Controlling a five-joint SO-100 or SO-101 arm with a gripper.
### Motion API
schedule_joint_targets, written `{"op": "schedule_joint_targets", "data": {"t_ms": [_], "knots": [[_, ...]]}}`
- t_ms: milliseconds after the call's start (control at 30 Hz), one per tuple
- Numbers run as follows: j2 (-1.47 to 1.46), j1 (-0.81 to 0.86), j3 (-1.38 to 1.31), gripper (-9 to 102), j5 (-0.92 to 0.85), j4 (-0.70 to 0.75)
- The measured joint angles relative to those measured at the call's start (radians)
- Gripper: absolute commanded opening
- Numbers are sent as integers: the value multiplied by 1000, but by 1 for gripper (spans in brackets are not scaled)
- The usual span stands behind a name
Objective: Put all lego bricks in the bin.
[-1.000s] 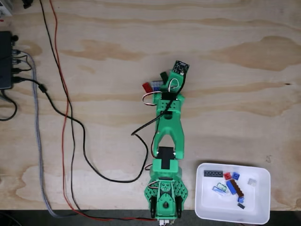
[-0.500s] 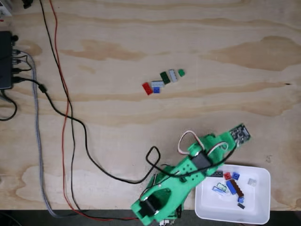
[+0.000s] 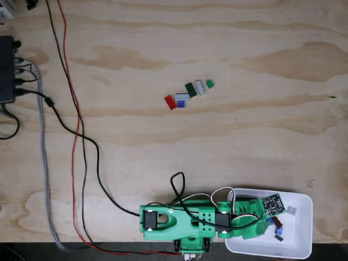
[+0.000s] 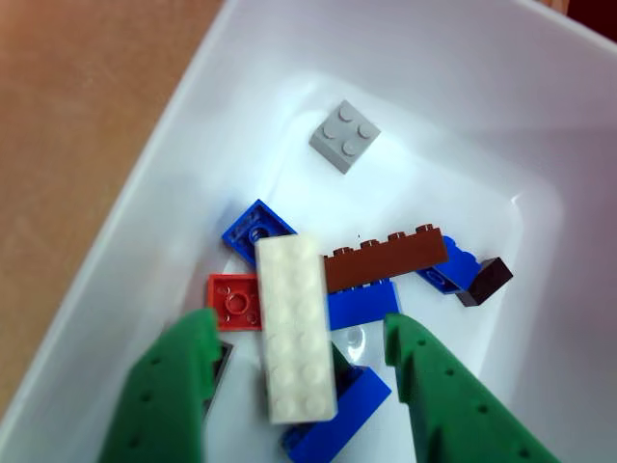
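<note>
Our green two-finger gripper [image 4: 299, 371] hangs open, empty, over the shallow white plastic bin [image 4: 116, 280]; the white studded plate [image 4: 294, 328] lies between its fingers. Only the fixed view shows the loose bricks [image 3: 187, 92] on the plywood table [image 3: 163, 43].

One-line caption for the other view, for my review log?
Open green jaws hang over the white bin, a white brick dropping between them onto bricks already inside.

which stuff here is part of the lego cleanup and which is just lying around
Job: small plastic lego bricks left on the table; long white studded plate above the bin between open green pincer fingers; shallow white plastic bin.
Lying about: black box; red, black and grey cables.
</note>
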Motion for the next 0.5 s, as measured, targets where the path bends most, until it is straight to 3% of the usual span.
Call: {"op": "schedule_joint_targets", "data": {"t_ms": [167, 300, 433, 500], "knots": [[-97, -204, -219, 43, 252, 147], [-394, -581, -572, 43, 486, 376], [-699, -934, -753, 40, 514, 356], [-810, -1034, -755, 35, 514, 305]]}}
